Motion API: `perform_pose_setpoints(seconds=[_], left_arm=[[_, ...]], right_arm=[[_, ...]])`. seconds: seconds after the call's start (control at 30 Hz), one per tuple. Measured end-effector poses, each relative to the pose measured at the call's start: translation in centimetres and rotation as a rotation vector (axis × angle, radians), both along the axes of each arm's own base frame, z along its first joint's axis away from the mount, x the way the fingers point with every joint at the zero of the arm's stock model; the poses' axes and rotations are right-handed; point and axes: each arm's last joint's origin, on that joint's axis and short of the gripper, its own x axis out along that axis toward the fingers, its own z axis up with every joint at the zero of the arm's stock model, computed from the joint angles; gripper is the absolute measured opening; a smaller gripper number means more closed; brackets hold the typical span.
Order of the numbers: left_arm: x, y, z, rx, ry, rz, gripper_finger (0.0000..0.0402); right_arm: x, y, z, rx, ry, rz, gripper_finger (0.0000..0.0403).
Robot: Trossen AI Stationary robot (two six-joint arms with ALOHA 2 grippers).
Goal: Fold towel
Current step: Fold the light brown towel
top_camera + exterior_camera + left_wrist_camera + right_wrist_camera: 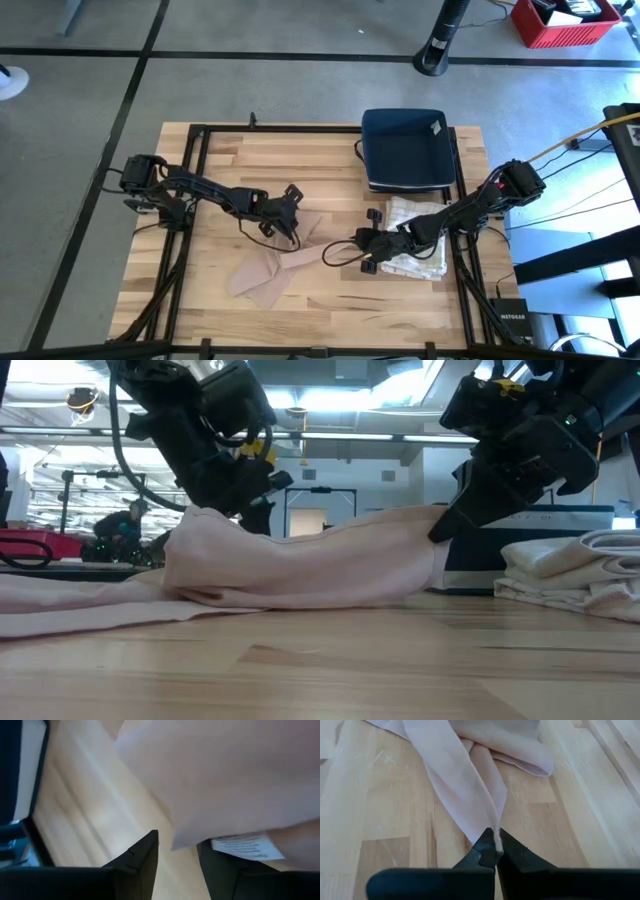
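Observation:
A thin pink towel (265, 275) lies crumpled on the wooden table, left of the middle. One narrow end runs right to my right gripper (350, 252), which is shut on it. In the low view the towel (300, 565) is raised in a hump between the two grippers, and its left part trails flat on the table. My left gripper (291, 228) stands over the towel's far edge with its fingers apart (177, 865); wood shows between them. The towel's white label (245, 847) lies beside one finger. My left gripper has one finger (225, 875) under the towel's edge (200, 837) next to the label, and the cloth lies over that fingertip. The other finger (142, 862) touches no cloth. The fingers slant down from the table's left side. My right gripper pinches the towel's gathered narrow end (496, 832) between its two fingertips. It slants down from the table's right side, along the strip of cloth. That end is held above the table, and the cloth fans out from the tips down onto the wood.
A stack of folded white towels (415, 240) sits just right of my right gripper, also seen in the low view (580, 570). A dark blue bin (405, 150) stands at the far right. Bare wood (330, 310) lies toward the near edge.

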Motion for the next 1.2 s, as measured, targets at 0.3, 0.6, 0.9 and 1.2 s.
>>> perform_pose_setpoints(seconds=[0.3,0.6,0.9,1.2], left_arm=[[0.2,-0.2,-0.9,-0.072,0.05,-0.121,0.0127],[0.4,-0.1,-0.7,-0.018,0.005,0.043,0.0021],[-1.1,-2.5,9.5,-0.162,-0.271,0.356,0.0004],[-8.9,-2.5,23.0,-0.537,-0.664,0.542,0.0003]], right_arm=[[0.0,0.0,0.0,0.001,-0.002,0.0,0.0005],[0.0,0.0,0.0,0.001,-0.002,0.0,0.0005],[0.1,-0.1,4.2,-0.052,-0.08,0.026,0.0005],[-2.2,-1.8,16.9,-0.296,-0.377,-0.025,0.0005]])
